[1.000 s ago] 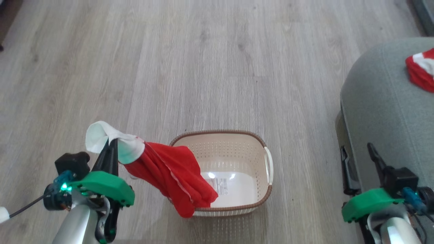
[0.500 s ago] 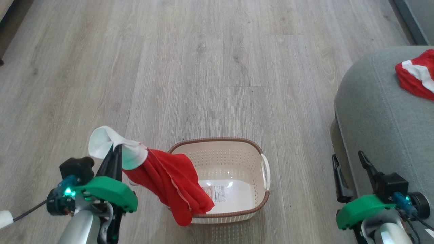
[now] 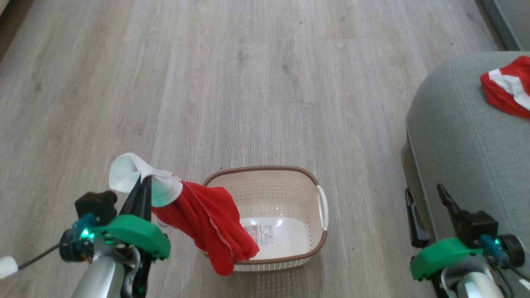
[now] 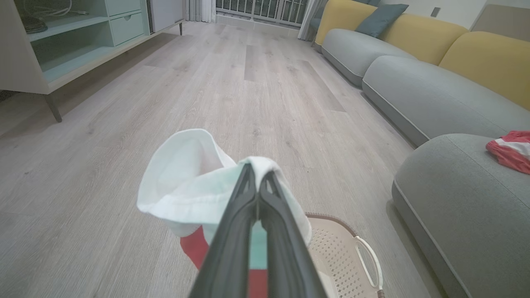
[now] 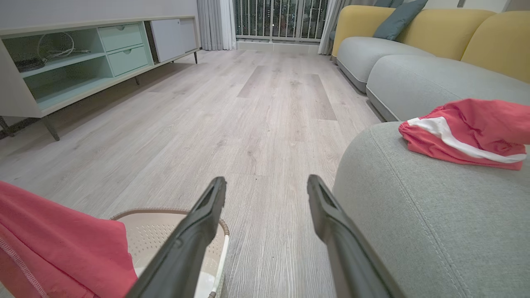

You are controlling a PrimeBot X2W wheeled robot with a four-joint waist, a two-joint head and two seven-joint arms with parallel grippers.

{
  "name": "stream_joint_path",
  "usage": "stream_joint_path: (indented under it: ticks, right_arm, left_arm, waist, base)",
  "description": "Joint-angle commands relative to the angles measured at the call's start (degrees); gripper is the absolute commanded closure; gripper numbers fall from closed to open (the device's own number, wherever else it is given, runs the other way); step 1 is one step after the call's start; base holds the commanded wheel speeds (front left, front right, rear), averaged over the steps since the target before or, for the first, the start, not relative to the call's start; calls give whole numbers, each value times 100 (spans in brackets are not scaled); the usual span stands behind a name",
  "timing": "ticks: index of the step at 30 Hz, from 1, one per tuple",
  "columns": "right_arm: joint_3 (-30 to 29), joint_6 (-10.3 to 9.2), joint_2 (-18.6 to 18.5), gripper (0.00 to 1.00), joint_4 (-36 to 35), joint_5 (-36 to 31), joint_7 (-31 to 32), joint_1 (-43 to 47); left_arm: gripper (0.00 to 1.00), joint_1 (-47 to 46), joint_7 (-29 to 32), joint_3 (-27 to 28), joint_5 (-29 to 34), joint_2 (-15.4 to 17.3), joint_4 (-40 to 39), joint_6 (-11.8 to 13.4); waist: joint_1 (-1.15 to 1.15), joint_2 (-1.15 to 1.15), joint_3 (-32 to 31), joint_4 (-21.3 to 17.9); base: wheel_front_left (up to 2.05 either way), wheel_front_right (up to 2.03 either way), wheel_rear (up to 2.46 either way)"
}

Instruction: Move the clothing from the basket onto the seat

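My left gripper (image 3: 144, 181) is shut on the clothing (image 3: 207, 223), a red and white garment that hangs from it over the left rim of the cream basket (image 3: 290, 180). In the left wrist view the white part of that garment (image 4: 186, 182) folds over my shut left gripper (image 4: 257, 169). The basket's floor shows bare except for a label. A second red garment with a white stripe (image 3: 507, 87) lies on the grey-green seat (image 3: 459, 132) at the right. My right gripper (image 3: 424, 194) stands open beside the seat's edge, holding nothing; in the right wrist view the right gripper (image 5: 267, 184) points over the floor.
Pale wood floor (image 3: 256, 82) stretches ahead of the basket. In the wrist views, a low cabinet with drawers (image 5: 83, 54) lines the left wall, and a grey and yellow sofa (image 4: 414, 45) runs along the right, past the seat.
The head view has shifted a little, so the basket and seat sit slightly differently in it. The left gripper still holds the garment the same way; the right stays open.
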Motion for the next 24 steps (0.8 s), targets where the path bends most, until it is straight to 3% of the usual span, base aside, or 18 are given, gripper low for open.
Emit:
stream_joint_path:
  ticks: [1,6,10,20,24]
  right_arm:
    - [134,-2,-94,0,-176,30,-13,-174]
    - [223,-2,-102,0,-205,-24,-13,-191]
    - [655,-2,-84,0,-231,-30,-13,-361]
    - [2975,-2,-87,0,3,412,-13,-1335]
    - [3603,-2,-117,0,158,644,-13,-1758]
  left_arm:
    - [100,-198,-19,196,-19,157,-238,43]
    - [100,-240,0,140,-19,146,-262,43]
    - [100,-405,65,-22,29,101,-373,-25]
    - [100,-1226,401,-742,252,-283,-721,-263]
    - [100,-1539,524,-1081,309,-457,-775,-367]
  waist:
    - [0,0,2,-4]
    - [0,0,10,-7]
    - [0,0,19,4]
    - [0,0,4,128]
    - [0,0,5,197]
  base:
    - [0,0,0]
    - [0,0,0]
    - [0,0,0]
    - [0,0,0]
    - [0,0,0]
